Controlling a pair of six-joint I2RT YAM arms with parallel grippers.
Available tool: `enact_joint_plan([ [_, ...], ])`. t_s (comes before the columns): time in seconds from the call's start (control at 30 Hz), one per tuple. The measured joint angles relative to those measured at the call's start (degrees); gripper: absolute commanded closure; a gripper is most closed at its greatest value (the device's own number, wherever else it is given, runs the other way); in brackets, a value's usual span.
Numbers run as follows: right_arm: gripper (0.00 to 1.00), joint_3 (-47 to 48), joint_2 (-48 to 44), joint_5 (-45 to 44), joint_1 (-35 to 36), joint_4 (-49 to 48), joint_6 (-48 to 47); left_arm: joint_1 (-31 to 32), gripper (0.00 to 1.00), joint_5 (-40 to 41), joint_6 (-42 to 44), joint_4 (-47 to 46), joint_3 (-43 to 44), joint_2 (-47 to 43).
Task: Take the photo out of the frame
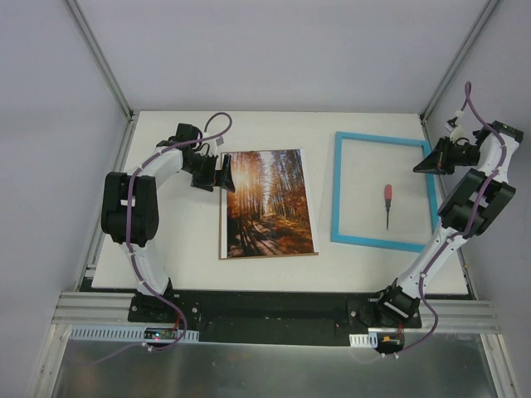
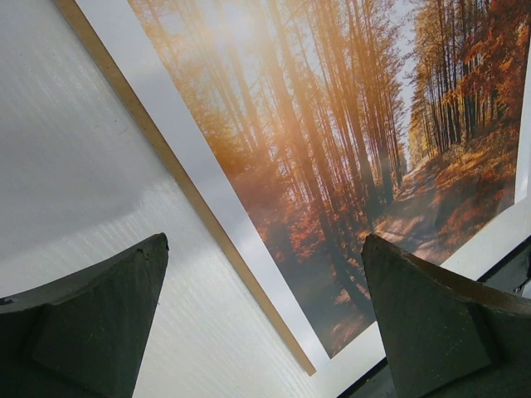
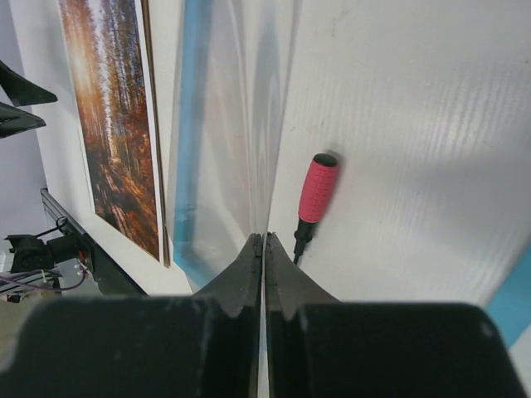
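Two parts are already separated: the photo [image 1: 270, 201] lies on a brown backing board [image 2: 182, 178] left of centre on the tabletop [image 1: 182, 249], and the empty frame [image 1: 338, 186] is well apart to its right. The left end effector [image 1: 222, 174] is spread beside the photo; the right end effector [image 1: 423, 166] is pressed together. Removal is judged essentially complete.

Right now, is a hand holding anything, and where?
Left hand is open and holds nothing. Right hand is shut; I cannot tell whether something thin is pinched between its tips.
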State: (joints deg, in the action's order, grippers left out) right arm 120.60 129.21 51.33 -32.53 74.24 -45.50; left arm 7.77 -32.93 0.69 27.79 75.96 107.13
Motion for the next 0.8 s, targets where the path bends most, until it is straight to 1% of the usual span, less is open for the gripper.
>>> enact_joint_plan([
  [0.1,0.94,1.66,1.01,-1.49,-0.37,1.09,-1.01,0.00,0.01,-0.04,0.00,0.00,0.00,0.00],
  [0.17,0.81,1.92,1.05,-2.34,-0.35,1.79,-1.29,0.00,0.01,-0.04,-0.02,0.02,0.00,0.00],
  [0.33,0.63,1.97,1.05,-6.56,-0.35,1.90,-1.27,0.00,0.01,-0.09,0.00,0.00,0.00,0.00],
  [0.5,0.54,-0.74,-0.46,-11.87,-0.33,-1.64,0.70,0.02,0.01,-0.11,0.00,0.02,0.00,0.00],
  [0.63,0.51,-4.11,-4.02,-16.76,-0.33,-5.62,2.47,0.00,0.01,-0.68,-0.02,0.02,0.00,0.00],
  [0.8,0.50,-7.80,-10.05,-22.73,0.57,-11.32,3.17,0.00,0.01,-1.33,-0.02,0.02,-0.02,0.00],
])
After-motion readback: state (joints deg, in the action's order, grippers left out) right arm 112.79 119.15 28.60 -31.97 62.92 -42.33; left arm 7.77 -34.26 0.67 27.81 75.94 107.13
